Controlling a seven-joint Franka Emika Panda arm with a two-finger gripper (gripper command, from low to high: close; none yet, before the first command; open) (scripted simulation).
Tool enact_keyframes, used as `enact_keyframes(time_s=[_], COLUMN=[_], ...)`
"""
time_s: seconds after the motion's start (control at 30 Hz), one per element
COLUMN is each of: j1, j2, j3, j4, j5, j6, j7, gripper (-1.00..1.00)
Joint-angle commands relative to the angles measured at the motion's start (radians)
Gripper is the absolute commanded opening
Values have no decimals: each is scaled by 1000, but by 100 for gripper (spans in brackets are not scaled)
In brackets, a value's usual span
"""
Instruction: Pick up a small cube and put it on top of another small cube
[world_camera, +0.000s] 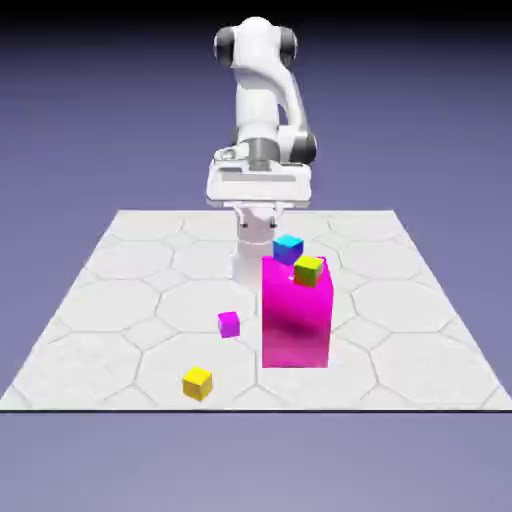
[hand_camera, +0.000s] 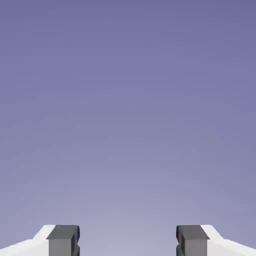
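Note:
The small plain yellow cube (world_camera: 198, 383) lies on the tiled table near its front edge, left of the middle. A small magenta cube (world_camera: 229, 324) sits a little behind it and to its right. My gripper (world_camera: 258, 188) hangs high at the back of the table, far from both cubes. In the hand view my gripper (hand_camera: 127, 241) is open, and its grey fingertips (hand_camera: 63, 240) stand wide apart with only the blue-violet backdrop between them. No cube shows in the hand view.
A tall magenta block (world_camera: 296, 313) stands right of the small magenta cube. A yellow-green cube with an orange side (world_camera: 308, 269) shows at the block's top right corner, and a blue cube (world_camera: 288, 248) just behind it. The robot's base (world_camera: 252, 255) rises behind the block.

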Motion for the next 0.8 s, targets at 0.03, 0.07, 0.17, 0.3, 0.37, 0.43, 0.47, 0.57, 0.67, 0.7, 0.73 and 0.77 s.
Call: enact_keyframes(time_s=[0.03,0.07,0.17,0.3,0.37,0.43,0.47,0.57,0.67,0.7,0.73,0.77], j1=[16,24,47,79,95,110,118,142,165,173,181,189], j2=[71,106,212,353,424,494,529,635,741,776,812,847], j3=[-48,-72,-144,-240,-289,-337,-361,-433,-505,-529,-553,-577], j4=[35,52,104,174,208,243,260,312,365,382,399,417], j5=[87,131,261,435,522,609,652,783,913,957,1000,1044], j6=[-63,-95,-190,-316,-379,-442,-474,-569,-663,-695,-727,-758], j7=[38,57,113,189,227,265,284,340,397,416,435,454], gripper=[0,0,0,0,0,0,0,0,0,0,0,0])
